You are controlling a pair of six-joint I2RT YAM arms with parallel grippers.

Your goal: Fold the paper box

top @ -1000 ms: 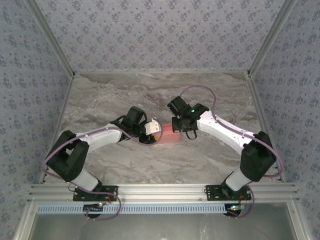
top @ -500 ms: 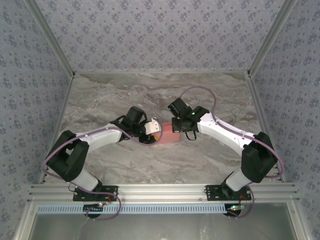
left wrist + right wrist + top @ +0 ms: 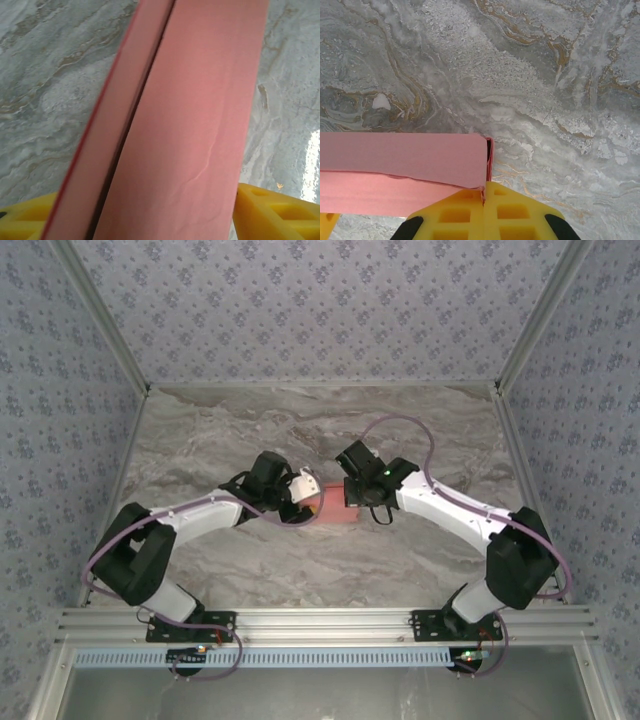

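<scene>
— Where's your salmon-pink card box (image 3: 336,510)?
— Mid-table on the grey marbled tabletop (image 3: 560,75). Your left gripper (image 3: 145,220) straddles it, yellow fingers (image 3: 272,212) apart. I cannot tell whether they press it. Your right gripper (image 3: 484,200) is closed, its tips against the box's right end.
— What could go wrong?
— Push harder there and the thin card may buckle. If the left side isn't holding, the box could slide left and its long seam gape

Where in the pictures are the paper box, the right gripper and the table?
paper box (image 3: 200,115): left wrist view, on its broad pink panel.
right gripper (image 3: 484,189): right wrist view, where the two yellow fingertips meet.
table (image 3: 545,75): right wrist view, bare marbled surface.
</scene>
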